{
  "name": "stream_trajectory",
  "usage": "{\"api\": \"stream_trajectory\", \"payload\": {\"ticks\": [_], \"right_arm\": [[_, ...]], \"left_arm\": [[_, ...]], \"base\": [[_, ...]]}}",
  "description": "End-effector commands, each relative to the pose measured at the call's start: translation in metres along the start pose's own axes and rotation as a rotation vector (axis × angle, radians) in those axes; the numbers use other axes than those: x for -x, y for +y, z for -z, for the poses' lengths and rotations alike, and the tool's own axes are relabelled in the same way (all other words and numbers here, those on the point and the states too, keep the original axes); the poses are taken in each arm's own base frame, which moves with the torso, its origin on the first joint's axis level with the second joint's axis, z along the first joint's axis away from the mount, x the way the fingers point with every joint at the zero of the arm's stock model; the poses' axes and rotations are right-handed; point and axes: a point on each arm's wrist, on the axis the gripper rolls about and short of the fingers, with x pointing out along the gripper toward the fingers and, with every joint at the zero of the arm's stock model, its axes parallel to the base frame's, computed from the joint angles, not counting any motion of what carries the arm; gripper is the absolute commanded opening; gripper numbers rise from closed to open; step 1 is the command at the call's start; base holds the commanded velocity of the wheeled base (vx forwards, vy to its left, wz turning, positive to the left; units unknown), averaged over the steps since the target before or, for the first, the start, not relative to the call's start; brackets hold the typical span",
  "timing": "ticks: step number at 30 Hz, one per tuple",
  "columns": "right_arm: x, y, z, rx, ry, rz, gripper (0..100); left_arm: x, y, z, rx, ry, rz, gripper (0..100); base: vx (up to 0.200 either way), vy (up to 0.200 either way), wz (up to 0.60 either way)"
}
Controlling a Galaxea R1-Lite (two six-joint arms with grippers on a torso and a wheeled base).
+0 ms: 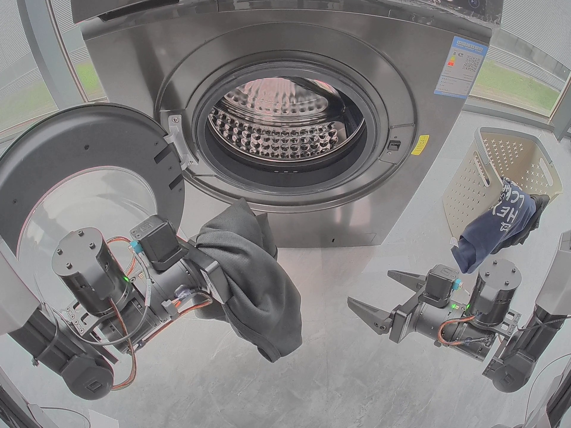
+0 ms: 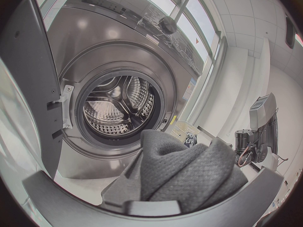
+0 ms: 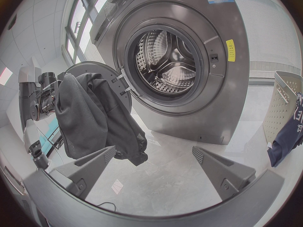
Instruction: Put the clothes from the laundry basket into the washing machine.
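Your left gripper is clamped on a grey garment, which hangs in a bunch near the washing machine, low and a little left of its opening. The door is swung wide to the left, and the drum looks bare where you can see into it. So by my reading nothing is loaded yet: this first piece is lifted but not through the opening.

Your right gripper sits near you on the right with its fingers spread apart and nothing between them. The laundry basket stands beyond it, on the far right beside the machine. A navy garment is draped over the basket's near rim, so at least that one is left to move.

Some things you cannot check from here:
- The cloth covers the left fingertips, so how deep the grip goes is unclear.
- The drum's near floor is hidden behind the door seal.
- The basket's inside is screened by its wall and the navy garment.
- A dark patch behind the navy piece may be another garment, but I cannot tell.
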Motion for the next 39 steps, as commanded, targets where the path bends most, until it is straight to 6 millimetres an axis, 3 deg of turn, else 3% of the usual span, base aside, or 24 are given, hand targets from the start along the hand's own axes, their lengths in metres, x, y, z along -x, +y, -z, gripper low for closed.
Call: {"api": "stream_trajectory", "payload": {"ticks": [1, 11, 39], "right_arm": [[-0.0005, 0.0006, 0.0008, 0.000, 0.003, -0.002, 100], [-0.0003, 0.0011, 0.0004, 0.001, 0.001, -0.004, 100], [0.0009, 0.0018, 0.0019, 0.000, 0.009, -0.006, 100]], "left_arm": [[-0.0004, 0.0004, 0.0029, -0.002, 0.011, -0.001, 0], [-0.0009, -0.0018, 0.0060, -0.001, 0.022, 0.007, 0], [-0.0008, -0.0030, 0.0064, 0.000, 0.024, 0.011, 0]], "base": [[0.200, 0.000, 0.00], [0.200, 0.000, 0.00], [0.000, 0.000, 0.00]]}}
